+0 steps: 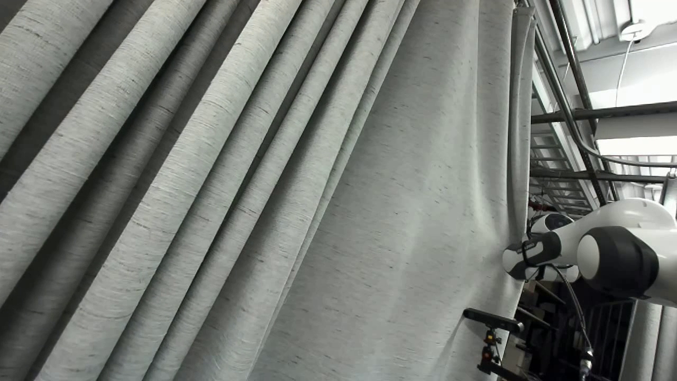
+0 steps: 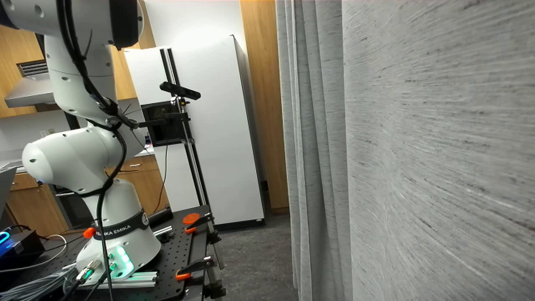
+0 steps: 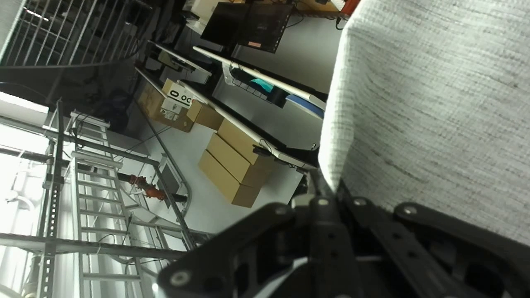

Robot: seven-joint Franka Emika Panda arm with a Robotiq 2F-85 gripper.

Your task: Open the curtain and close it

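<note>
The curtain (image 1: pixel 402 211), light grey and woven, fills most of an exterior view, from deep slanting pleats on the left to a flatter stretch beside the white arm (image 1: pixel 624 259) on the right. The wrist view shows the tool (image 3: pixel 334 199) clenched on the curtain's edge: the cloth narrows to a point where it is held and spreads out to the right. Left of that edge, well beyond it, are cardboard boxes (image 3: pixel 234 163) and a ladder (image 3: pixel 99 214). In an exterior view the arm's base (image 2: pixel 136 244) stands on a black desk (image 2: pixel 175 251) at the left, apart from the curtain's folds at the right, with a white fridge (image 2: pixel 221 146) on the far side between them.
</note>
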